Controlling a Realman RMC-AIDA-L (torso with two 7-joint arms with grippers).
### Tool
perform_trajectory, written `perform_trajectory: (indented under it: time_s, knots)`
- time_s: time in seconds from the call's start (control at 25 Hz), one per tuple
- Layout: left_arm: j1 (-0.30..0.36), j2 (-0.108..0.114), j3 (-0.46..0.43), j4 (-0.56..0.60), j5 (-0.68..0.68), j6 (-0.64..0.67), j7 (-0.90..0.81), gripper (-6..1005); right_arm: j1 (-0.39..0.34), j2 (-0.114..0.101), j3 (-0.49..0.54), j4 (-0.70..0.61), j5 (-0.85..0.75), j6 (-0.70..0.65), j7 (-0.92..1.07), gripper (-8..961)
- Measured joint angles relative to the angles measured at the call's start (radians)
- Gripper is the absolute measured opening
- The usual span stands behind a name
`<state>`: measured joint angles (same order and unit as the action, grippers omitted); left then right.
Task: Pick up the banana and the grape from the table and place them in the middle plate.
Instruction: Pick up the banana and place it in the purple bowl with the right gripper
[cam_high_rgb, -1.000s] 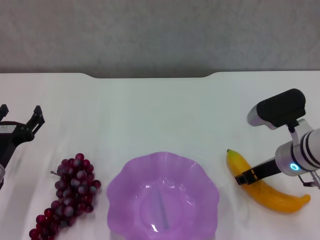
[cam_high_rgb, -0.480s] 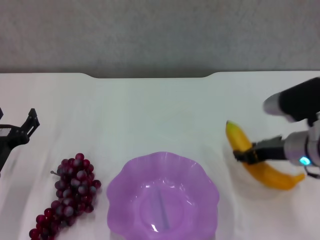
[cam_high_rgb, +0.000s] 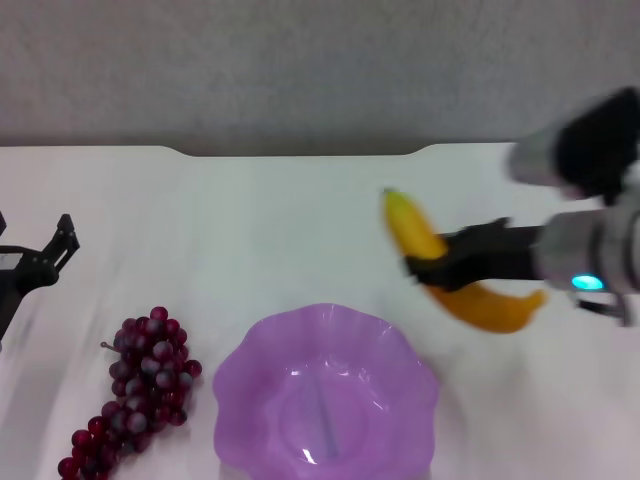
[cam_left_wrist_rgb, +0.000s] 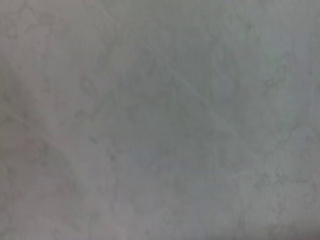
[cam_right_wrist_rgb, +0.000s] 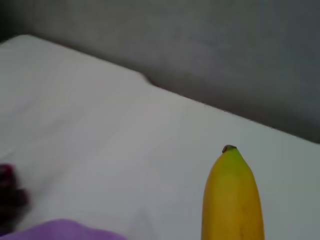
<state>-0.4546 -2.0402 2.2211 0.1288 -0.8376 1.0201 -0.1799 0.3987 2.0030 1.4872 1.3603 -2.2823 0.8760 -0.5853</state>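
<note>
Head view: right gripper clamped the banana mid-length, aloft beyond the plate; grapes on the table, left gripper spread beside them. Slip possible from the off-centre hold. Right wrist view: banana tip forward. Left wrist view: nothing identifiable.

The right gripper reached in from the right side, its arm stretched level above the table, and its dark fingers were clamped across the middle of the banana, which jutted out past the jaws on both sides. The left gripper sat at the far left edge with its fingers spread apart, nothing between them.
</note>
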Motion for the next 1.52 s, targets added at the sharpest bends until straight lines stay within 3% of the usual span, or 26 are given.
perform_trajectory:
  time_s: [0.32,0.8,1.2,1.52]
  knots:
    - [-0.008,0.0,0.004,0.003,0.001,0.0,0.002,887,0.219,0.003,-0.189,-0.273,0.204,-0.033,-0.093,496]
    - [-0.015,-0.001,0.008,0.008,0.004,0.0,0.002,886,0.301,0.005,-0.34,-0.354,0.252,-0.036,-0.107,496]
    - [-0.015,-0.003,0.008,0.006,0.002,0.0,0.002,886,0.301,0.006,-0.359,-0.382,0.244,-0.124,-0.142,506]
    - [-0.008,-0.002,0.007,0.006,0.001,0.0,0.0,886,0.281,0.002,-0.365,-0.353,0.229,-0.199,-0.169,798]
